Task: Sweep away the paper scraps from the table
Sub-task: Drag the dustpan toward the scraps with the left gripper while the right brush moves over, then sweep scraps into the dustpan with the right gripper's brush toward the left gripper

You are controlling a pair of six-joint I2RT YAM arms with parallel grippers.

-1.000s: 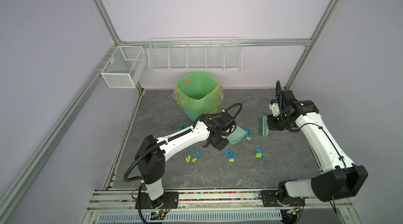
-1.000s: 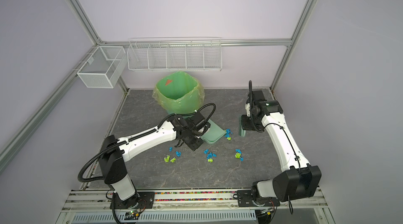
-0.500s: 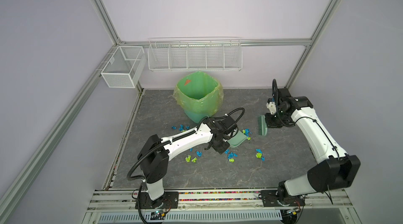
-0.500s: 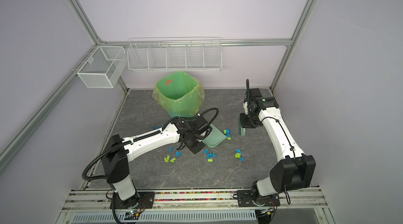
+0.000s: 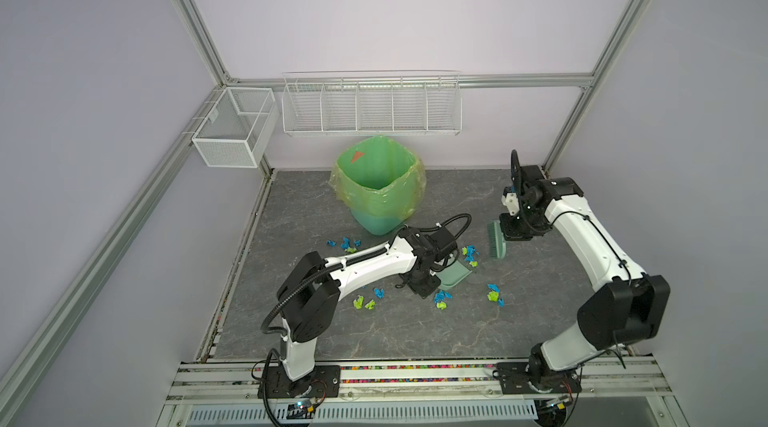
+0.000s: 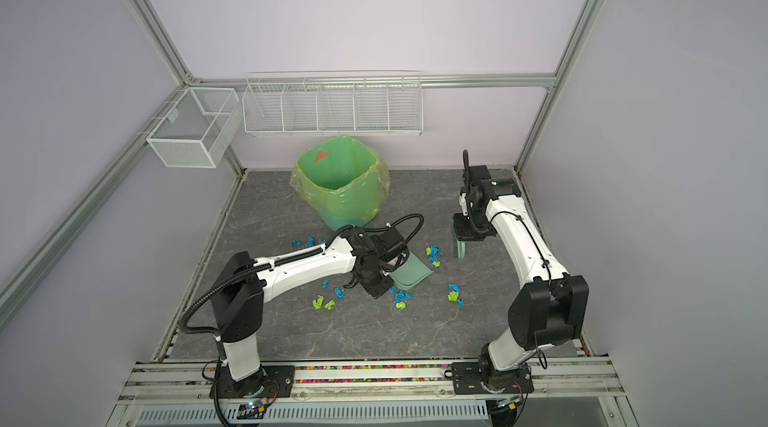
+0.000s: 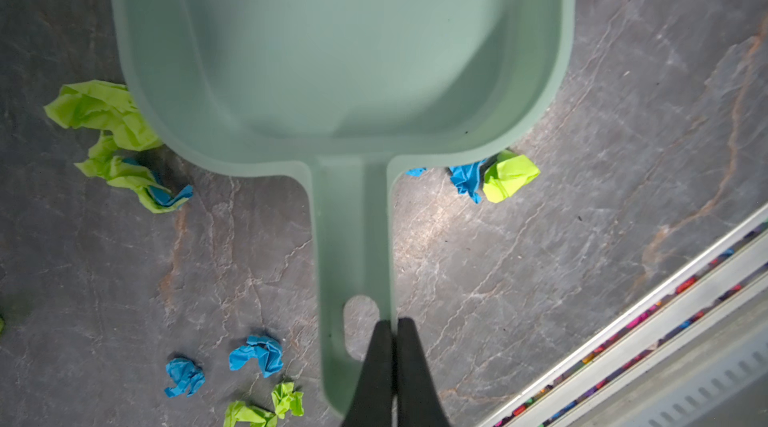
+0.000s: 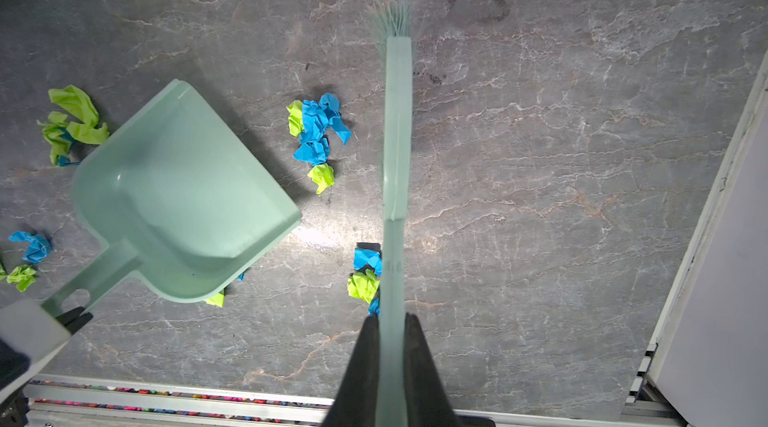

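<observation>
Dark grey veined stone, the table, carries every wad of the paper scraps (crumpled blue and lime, lying in small loose clusters). None is collected, so sweeping has, by judgement, scarcely begun. Left gripper pinches the handle of a smooth matte green plastic dustpan, its pan empty and its lip towards one cluster. Beyond, right gripper clamps a slim bristled brush. Farthest stands a bag-lined bin.
</observation>
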